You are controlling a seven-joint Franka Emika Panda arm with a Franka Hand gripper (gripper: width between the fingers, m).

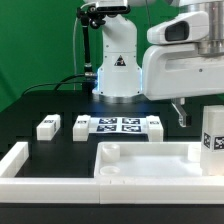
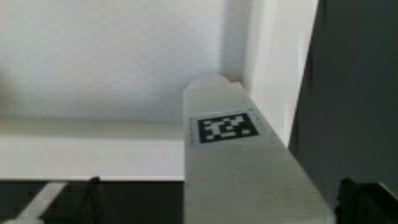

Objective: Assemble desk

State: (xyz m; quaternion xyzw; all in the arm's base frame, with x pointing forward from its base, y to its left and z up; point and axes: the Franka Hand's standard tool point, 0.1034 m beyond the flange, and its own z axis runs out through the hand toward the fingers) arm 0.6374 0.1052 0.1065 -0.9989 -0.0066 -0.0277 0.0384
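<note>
Since the left of the dark fingers sits well clear of the leg point(image 2: 224, 127) between them, calling the gripper point(image 2: 210, 205) open: jaws spread wide, gripping nothing. Hangs right over that leg, way out at the exterior view's right.

Seeing the leg upright, standing at the near right corner of the top point(image 1: 140, 165), with its tag facing the exterior camera. Same story from the wrist view: looking down along the leg, with its far end meeting the corner where two rim walls join. Can't tell from either view whether it's properly seated or just resting there, so leaving that alone.

Got the top lying flat on the near side of the table point(image 1: 40, 105), rim up, filling the centre and the exterior view's right.

Counting three more legs lying farther back on the black surface, roughly in a row with the marker board point(image 1: 120, 126):
- outer leg point(image 1: 47, 127) off toward the exterior view's left, apart from the rest
- middle leg point(image 1: 81, 127) just beside the board's left end
- third leg point(image 1: 155, 125) just beside the board's right end

Also spotting a white rail point(image 1: 20, 165) at the near left, just beside the top's left edge, and the arm's base point(image 1: 117, 60) at the far centre, behind the board.
</note>
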